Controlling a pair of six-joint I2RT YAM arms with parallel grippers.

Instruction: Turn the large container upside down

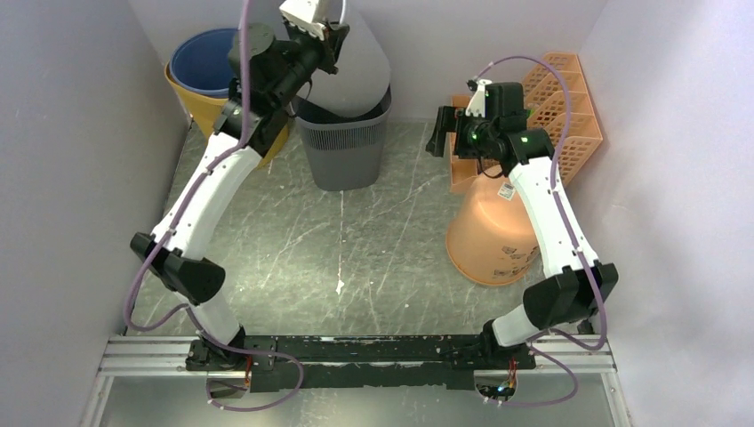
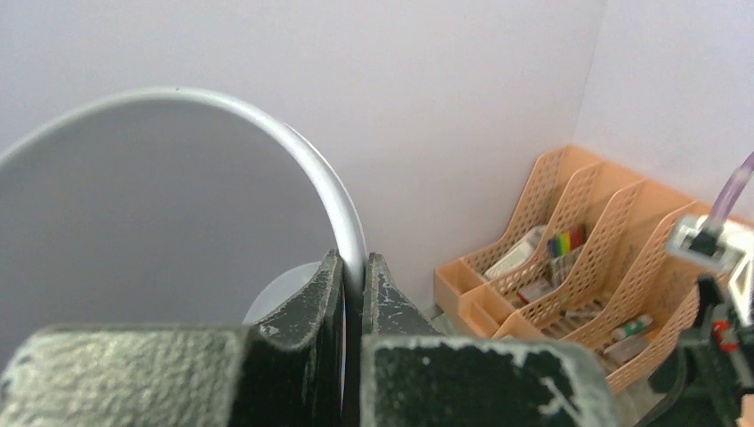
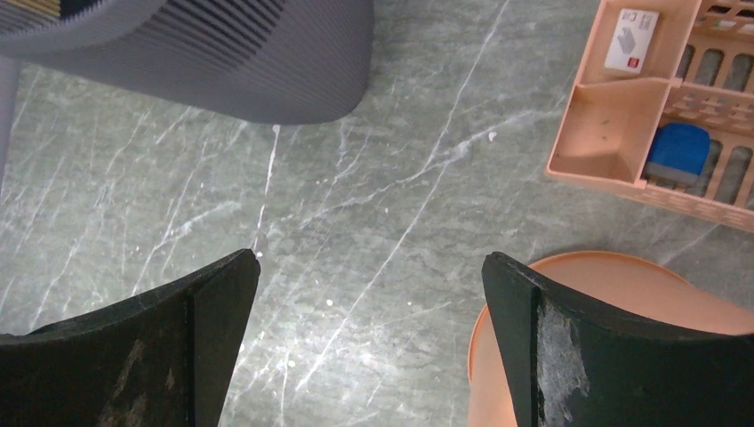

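Only up close, left claw [image 2: 354,269] tight on grey container [image 2: 160,205] rim; right claw [image 3: 371,260] wide apart, empty.

Large container [image 1: 360,67] in basket [image 1: 342,151], stacked buckets [image 1: 203,62] left, organizer [image 1: 582,132] behind upturned bucket [image 1: 485,236] right

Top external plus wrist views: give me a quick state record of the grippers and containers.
left gripper: shut on the rim of the light grey container
light grey container: raised at the back of the table, lower end appears to sit in the dark slatted basket
right gripper: open, holding nothing, above bare table
orange bucket: under the right arm, appears base-up
orange organizer: back right corner
blue bucket: nested in the yellow bucket, back left
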